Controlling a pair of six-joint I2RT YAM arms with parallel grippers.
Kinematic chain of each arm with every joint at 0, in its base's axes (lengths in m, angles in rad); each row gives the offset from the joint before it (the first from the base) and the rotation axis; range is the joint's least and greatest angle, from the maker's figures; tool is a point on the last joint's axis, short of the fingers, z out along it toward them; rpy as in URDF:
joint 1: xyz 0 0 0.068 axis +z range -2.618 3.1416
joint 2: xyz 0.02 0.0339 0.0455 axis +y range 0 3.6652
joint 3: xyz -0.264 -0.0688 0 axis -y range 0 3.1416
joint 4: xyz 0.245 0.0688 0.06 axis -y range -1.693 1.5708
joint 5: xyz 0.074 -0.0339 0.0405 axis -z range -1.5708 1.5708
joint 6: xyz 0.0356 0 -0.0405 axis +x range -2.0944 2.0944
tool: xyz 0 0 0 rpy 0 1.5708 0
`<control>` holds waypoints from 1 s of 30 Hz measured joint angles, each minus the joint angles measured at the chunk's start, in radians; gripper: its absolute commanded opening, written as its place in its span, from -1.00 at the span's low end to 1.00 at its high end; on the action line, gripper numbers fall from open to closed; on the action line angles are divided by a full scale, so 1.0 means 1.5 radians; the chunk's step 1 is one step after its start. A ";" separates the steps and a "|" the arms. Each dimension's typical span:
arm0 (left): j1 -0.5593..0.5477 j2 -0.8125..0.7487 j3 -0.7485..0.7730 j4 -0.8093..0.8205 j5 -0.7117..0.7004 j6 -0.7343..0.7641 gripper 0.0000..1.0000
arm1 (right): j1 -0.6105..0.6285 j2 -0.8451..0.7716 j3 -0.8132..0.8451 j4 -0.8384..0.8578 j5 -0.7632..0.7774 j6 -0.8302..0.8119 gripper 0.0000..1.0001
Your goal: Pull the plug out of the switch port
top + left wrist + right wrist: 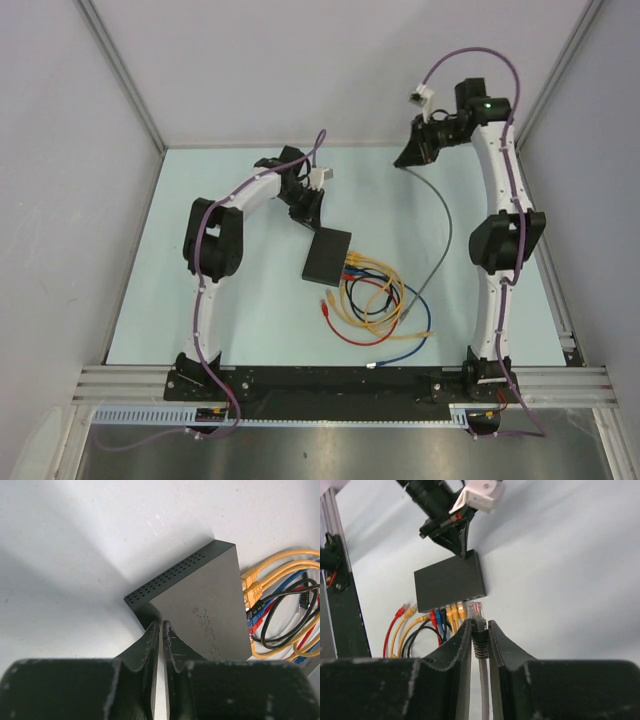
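- My right end effector (479, 625) pinches the grey plug (476, 611), held up well apart from the switch (450, 580).
- The switch lies mid-way across the table (200, 300), with coloured leads (375, 300) plugged into its right edge.
- My left end effector (160, 625) is pressed almost together at the switch's corner, probably bracing it, though I cannot confirm contact.
- I judge the pull done. The next move calls for lowering the plug somewhere clear of the ports.
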 measured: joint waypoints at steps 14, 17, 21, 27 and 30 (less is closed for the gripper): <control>0.001 0.000 0.017 -0.003 -0.007 0.002 -0.70 | -0.111 -0.012 -0.022 0.268 0.191 0.207 -1.00; 0.001 0.000 0.018 -0.003 -0.007 0.002 -0.67 | -0.110 0.013 -0.022 0.313 0.235 0.200 -1.00; 0.001 0.000 0.018 -0.003 -0.010 0.003 -0.39 | -0.109 0.067 -0.024 0.371 0.302 0.190 -1.00; 0.001 0.000 0.017 -0.003 -0.025 0.003 -0.21 | -0.114 0.132 -0.065 0.442 0.398 0.253 -0.98; 0.001 0.000 0.017 -0.003 -0.029 0.003 -0.10 | -0.117 0.140 -0.085 0.452 0.428 0.277 -0.27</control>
